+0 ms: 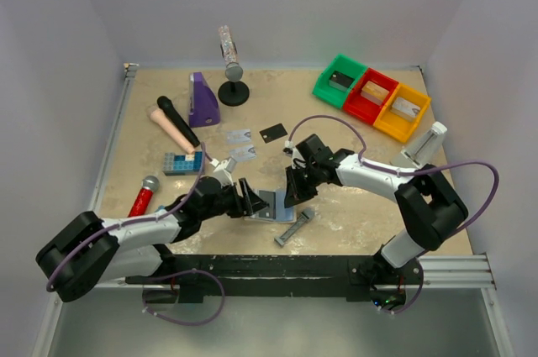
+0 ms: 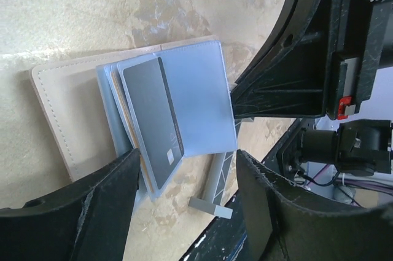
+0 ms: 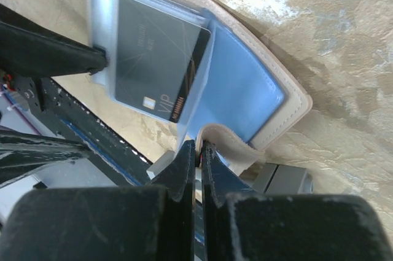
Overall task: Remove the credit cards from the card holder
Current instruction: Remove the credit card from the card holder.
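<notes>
Roughly mid-table on mottled beige table, close to near edge: flat bifold card holder, grey outside, pale blue-grey panels w/ tan edging, lying open. Just near-right of it: narrow grey bar-shaped tool.

Step in hand, by the look of it: freeing the last card. Already out, on table to far side of holder: two pale grey thin cards w/ small dark marks, and one plain black card. Still seated in holder: one dark thin card w/ "VIP" print, under what looks like a clear sleeve.

At right gripper: jaws pressed together, pinching curled tan edge of holder, prob. as anchor. At left gripper: jaws wide, nothing held, set either side of card's nearest end. Contact w/ holder: can't tell for sure.

Long axis of dark card: approx near-far in scene, a bit skewed vs holder; one long side facing left, toward left gripper.

Next, likely: narrow left jaws onto that long side, thin-edge pinch, then draw left w/ right grip released. Risk: catching sleeve along w/ card.
</notes>
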`<act>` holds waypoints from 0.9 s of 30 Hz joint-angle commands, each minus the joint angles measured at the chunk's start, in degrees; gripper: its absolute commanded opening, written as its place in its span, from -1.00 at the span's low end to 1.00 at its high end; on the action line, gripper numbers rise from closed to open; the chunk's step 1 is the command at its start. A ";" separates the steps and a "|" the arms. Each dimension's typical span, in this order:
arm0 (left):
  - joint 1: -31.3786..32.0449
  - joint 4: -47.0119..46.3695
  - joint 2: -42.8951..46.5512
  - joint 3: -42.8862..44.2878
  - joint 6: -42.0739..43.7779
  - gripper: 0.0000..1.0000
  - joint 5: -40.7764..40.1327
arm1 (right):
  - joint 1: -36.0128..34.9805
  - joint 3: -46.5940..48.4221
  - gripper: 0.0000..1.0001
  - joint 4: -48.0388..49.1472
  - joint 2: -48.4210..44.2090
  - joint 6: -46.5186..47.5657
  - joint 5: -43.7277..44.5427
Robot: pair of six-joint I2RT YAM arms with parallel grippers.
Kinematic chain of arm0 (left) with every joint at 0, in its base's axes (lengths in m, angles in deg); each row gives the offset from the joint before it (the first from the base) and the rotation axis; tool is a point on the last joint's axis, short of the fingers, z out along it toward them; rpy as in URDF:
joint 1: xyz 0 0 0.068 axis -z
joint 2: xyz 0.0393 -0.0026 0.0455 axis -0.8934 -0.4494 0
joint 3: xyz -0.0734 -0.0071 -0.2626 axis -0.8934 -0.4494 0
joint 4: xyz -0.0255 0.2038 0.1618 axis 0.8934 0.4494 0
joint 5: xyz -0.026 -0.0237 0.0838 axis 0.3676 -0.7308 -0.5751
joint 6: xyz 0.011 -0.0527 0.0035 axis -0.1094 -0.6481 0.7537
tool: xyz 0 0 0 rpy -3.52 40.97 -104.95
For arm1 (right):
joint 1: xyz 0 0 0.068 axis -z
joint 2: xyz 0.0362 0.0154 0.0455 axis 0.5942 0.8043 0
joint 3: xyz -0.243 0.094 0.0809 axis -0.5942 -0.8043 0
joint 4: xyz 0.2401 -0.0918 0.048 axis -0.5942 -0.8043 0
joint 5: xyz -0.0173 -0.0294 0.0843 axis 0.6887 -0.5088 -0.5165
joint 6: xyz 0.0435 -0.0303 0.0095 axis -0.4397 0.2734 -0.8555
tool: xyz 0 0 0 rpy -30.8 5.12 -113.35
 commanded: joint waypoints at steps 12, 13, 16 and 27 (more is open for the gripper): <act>0.16 15.44 11.21 -0.84 0.40 0.42 -14.14 | -0.26 3.31 -0.01 -10.87 -5.57 4.19 14.81; 0.16 16.92 12.08 -0.67 0.48 0.43 -14.93 | -0.26 3.92 0.04 -12.10 -6.53 4.45 15.52; -0.11 18.26 14.89 -0.49 1.18 0.43 -16.08 | -0.26 4.55 0.04 -11.59 -11.53 5.42 16.31; -5.02 11.14 11.22 1.09 4.18 -0.37 -7.82 | -0.53 -2.31 -0.20 17.84 -9.46 -6.34 -10.75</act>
